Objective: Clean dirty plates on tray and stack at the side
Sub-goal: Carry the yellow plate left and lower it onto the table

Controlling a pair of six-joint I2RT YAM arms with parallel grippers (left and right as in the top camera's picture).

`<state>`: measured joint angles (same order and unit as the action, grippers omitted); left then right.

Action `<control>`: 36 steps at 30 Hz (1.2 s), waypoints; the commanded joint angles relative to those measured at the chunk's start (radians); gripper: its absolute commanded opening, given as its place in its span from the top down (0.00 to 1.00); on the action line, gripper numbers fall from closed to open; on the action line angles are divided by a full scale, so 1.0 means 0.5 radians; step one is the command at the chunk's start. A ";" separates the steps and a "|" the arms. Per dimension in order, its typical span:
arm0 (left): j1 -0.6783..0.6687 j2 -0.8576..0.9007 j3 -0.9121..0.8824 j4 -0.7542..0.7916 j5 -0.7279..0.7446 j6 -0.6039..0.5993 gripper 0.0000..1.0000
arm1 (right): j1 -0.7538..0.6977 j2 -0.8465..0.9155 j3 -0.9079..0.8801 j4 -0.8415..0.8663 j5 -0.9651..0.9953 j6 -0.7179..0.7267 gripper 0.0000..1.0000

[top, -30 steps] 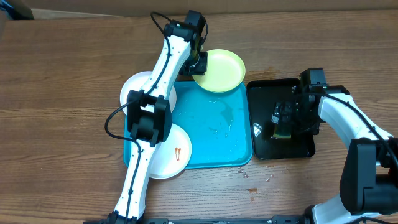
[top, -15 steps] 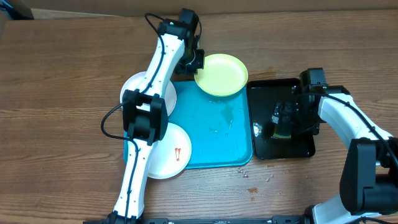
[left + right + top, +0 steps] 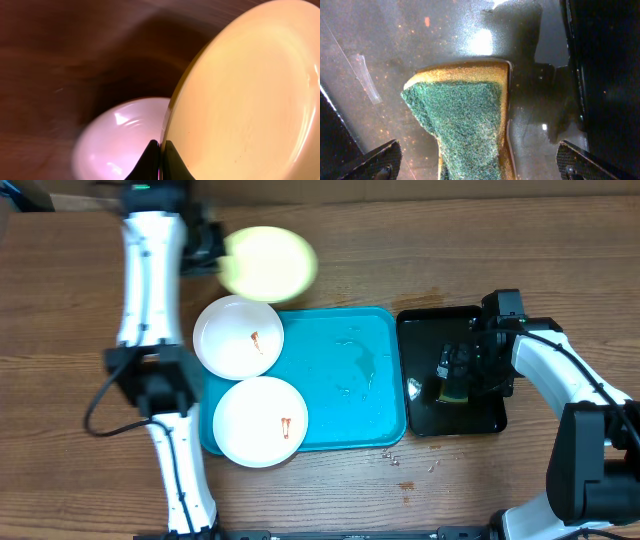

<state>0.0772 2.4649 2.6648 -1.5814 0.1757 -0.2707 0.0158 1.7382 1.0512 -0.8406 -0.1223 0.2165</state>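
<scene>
Left fingers (image 3: 175, 167): pressed together on the rim of the pale green plate (image 3: 245, 90), pinching its edge at the bottom of the wrist view.
Left arm (image 3: 150, 280): stretched along the far left of the wooden surface (image 3: 80, 380), blurred in the overhead view.
Pale green plate: tilted in the grip, clear of the turquoise tray (image 3: 345, 380), over the surface beyond the tray's far left corner; its outline is smeared by blur, so I cannot tell how high it hangs.
Upper white plate (image 3: 238, 335): lies flat across the tray's left edge, partly on the tray and partly on the surface, with a small brown-red smear right of its centre; it also shows under the green plate in the left wrist view.
Lower white plate (image 3: 260, 421): sits at the tray's near left corner, overhanging the rim, touching the upper plate, with a brown-red smear of its own.
Tray interior: wet streaks near its middle.
Right fingers (image 3: 375, 160): spread wide, one on each side of the sponge (image 3: 465, 120), neither touching it.
Sponge: yellow body with a green scouring face, resting on the wet black tray (image 3: 430, 330) just beside the turquoise one.
Crumbs (image 3: 400, 460): a few specks on the surface near the tray's near right corner.
</scene>
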 commanded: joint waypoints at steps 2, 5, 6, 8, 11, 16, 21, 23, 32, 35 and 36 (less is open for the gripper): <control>0.365 -0.039 0.028 -0.152 -0.146 -0.031 0.96 | 0.013 -0.053 -0.006 0.003 0.019 0.007 0.00; 0.589 -0.039 0.028 -0.197 -0.144 -0.043 0.96 | 0.013 -0.053 -0.006 0.003 0.019 0.007 0.00; 0.652 -0.039 0.028 -0.205 -0.147 -0.042 0.96 | 0.013 -0.053 -0.006 0.003 0.020 0.007 0.00; 0.759 -0.039 0.028 -0.212 -0.166 -0.034 0.96 | 0.013 -0.053 -0.006 0.003 0.019 0.007 0.00; 0.880 -0.039 0.028 -0.217 -0.167 -0.026 0.96 | 0.013 -0.053 -0.006 0.003 0.020 0.006 0.00; 0.976 -0.039 -0.008 -0.217 -0.426 -0.051 0.96 | 0.013 -0.053 -0.006 0.003 0.020 0.007 0.00; 0.986 -0.038 -0.167 -0.210 -0.475 -0.104 0.96 | 0.013 -0.053 -0.006 0.003 0.020 0.007 0.00; 0.970 -0.038 -0.233 -0.190 -0.476 -0.104 0.96 | 0.013 -0.053 -0.006 0.003 0.020 0.006 0.00; 0.912 -0.038 -0.564 -0.032 -0.652 -0.134 0.96 | 0.013 -0.053 -0.006 0.003 0.020 0.006 0.00; 0.912 -0.037 -0.590 -0.011 -0.650 -0.133 0.96 | 0.013 -0.053 -0.006 0.003 0.020 0.007 0.00; 0.912 -0.037 -0.603 -0.001 -0.648 -0.133 0.96 | 0.013 -0.053 -0.006 0.003 0.019 0.006 0.00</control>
<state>0.5339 2.4584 2.3768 -1.5906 -0.1177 -0.3157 0.0158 1.7382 1.0512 -0.8410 -0.1226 0.2169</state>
